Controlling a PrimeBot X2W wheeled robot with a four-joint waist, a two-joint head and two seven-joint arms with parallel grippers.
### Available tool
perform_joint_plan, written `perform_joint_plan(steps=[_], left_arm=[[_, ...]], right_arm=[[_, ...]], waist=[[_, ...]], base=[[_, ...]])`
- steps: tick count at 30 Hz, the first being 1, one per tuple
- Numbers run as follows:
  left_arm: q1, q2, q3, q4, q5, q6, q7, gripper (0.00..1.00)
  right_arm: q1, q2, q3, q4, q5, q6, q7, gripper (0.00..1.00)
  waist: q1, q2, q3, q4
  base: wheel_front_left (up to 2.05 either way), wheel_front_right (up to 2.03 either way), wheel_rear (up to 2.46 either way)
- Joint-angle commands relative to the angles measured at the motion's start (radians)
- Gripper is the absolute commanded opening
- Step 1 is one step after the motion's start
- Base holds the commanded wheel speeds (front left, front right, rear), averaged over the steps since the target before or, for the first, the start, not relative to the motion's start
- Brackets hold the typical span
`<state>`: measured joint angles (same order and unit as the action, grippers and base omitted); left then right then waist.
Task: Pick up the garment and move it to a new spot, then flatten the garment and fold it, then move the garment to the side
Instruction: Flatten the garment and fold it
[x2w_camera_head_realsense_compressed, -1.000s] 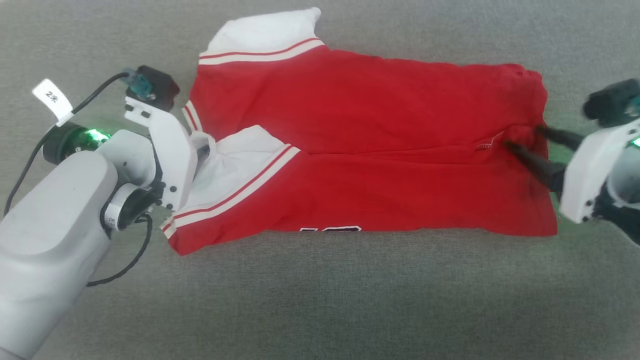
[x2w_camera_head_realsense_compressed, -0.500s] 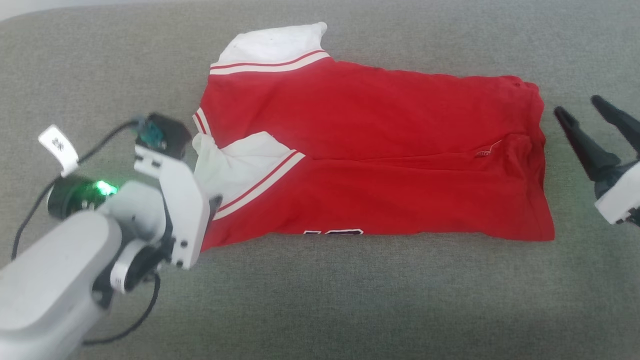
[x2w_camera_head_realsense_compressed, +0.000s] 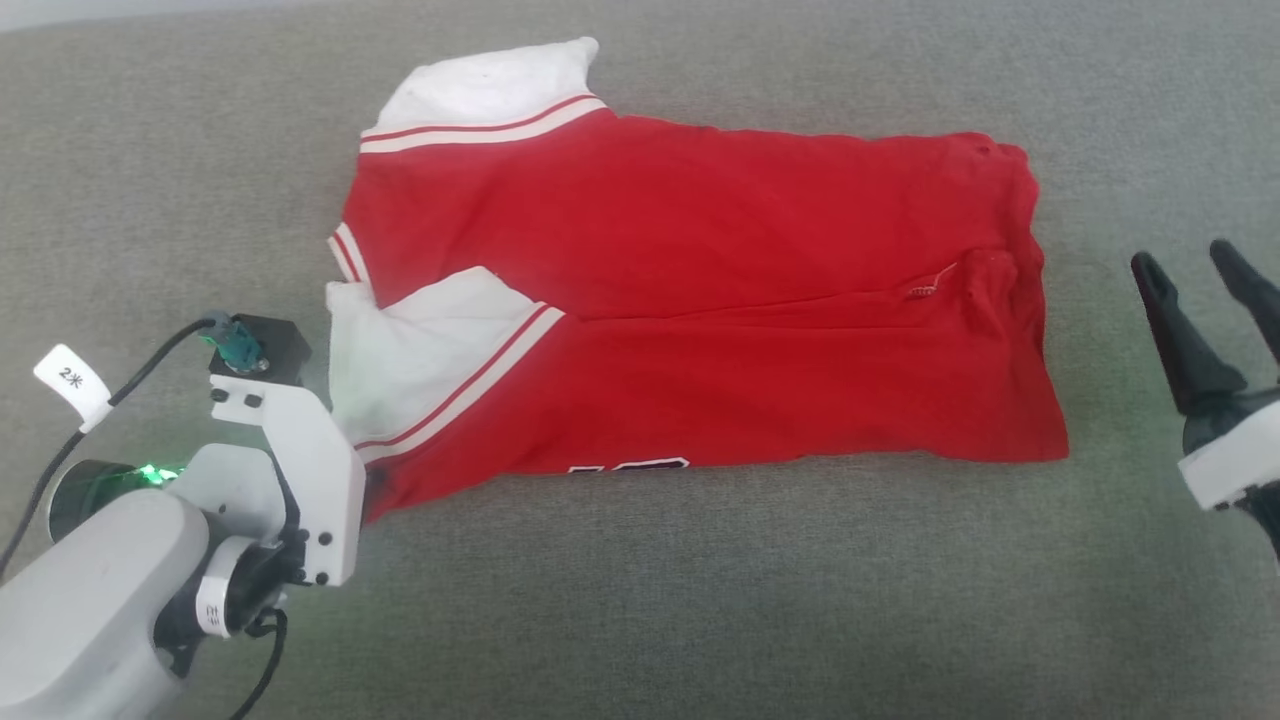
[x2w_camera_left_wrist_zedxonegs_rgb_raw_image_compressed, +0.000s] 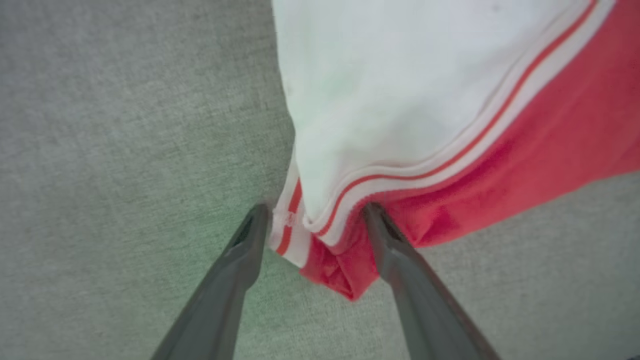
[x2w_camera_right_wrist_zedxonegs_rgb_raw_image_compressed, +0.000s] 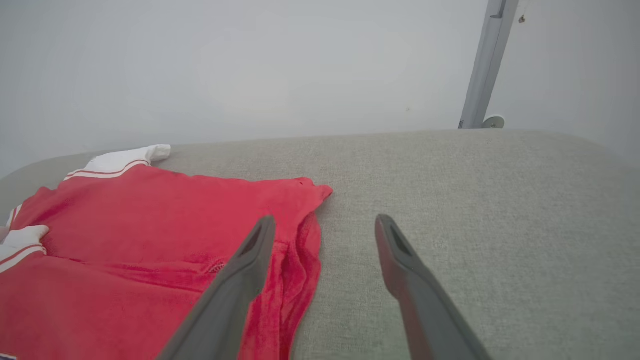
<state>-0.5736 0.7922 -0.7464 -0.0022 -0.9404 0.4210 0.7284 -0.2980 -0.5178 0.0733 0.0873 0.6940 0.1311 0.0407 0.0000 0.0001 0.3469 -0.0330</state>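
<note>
Garment: the garment (x2w_camera_head_realsense_compressed: 700, 320) lies folded in a long band on the grey surface (x2w_camera_head_realsense_compressed: 700, 600), with white sleeves at the robot's left end and the hem at its right.
Long axis: left to right across the head view, spanning the gap between the arms.
Left gripper (x2w_camera_left_wrist_zedxonegs_rgb_raw_image_compressed: 315, 212): jaws wide, gripping nothing. The near-left striped corner sits between them, perhaps brushing a finger; it is too blurred to say.
Right gripper (x2w_camera_head_realsense_compressed: 1185, 258): jaws wide, empty, just off the hem end and apart from the cloth.
Nearer arm: left.
Coming move, likely: left need only close; right must reach leftward.
</note>
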Motion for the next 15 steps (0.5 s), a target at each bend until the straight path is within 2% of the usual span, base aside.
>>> perform_joint_plan(steps=[1,5,6,7,15], left_arm=[[0.019,-0.010,0.001,0.023,-0.015,0.002,-0.004,1.00],[0.033,-0.042,0.003,0.086,-0.041,-0.004,-0.002,1.00],[0.034,-0.046,-0.007,0.098,-0.040,-0.014,0.006,0.34],[0.035,-0.048,-0.013,0.111,-0.043,-0.018,0.013,0.00],[0.023,-0.059,0.000,0.136,-0.051,-0.035,-0.016,0.00]], right_arm=[[0.021,0.017,-0.018,-0.019,-0.012,-0.001,0.019,1.00],[0.064,0.051,-0.057,-0.069,-0.029,-0.001,0.091,1.00],[0.072,0.056,-0.061,-0.079,-0.029,-0.001,0.111,1.00],[0.078,0.061,-0.067,-0.087,-0.025,-0.001,0.130,1.00],[0.123,0.072,-0.059,-0.105,0.021,-0.001,0.323,1.00]], waist=[[0.0000,-0.0001,0.006,-0.009],[0.0000,-0.0001,0.013,-0.018],[0.0000,-0.0001,0.013,-0.020],[0.0000,-0.0001,0.014,-0.021],[0.0000,-0.0001,0.009,0.000]], base=[[0.00,0.00,0.00],[0.00,0.00,0.00],[0.00,0.00,0.00],[0.00,0.00,0.00],[0.00,0.00,0.00]])
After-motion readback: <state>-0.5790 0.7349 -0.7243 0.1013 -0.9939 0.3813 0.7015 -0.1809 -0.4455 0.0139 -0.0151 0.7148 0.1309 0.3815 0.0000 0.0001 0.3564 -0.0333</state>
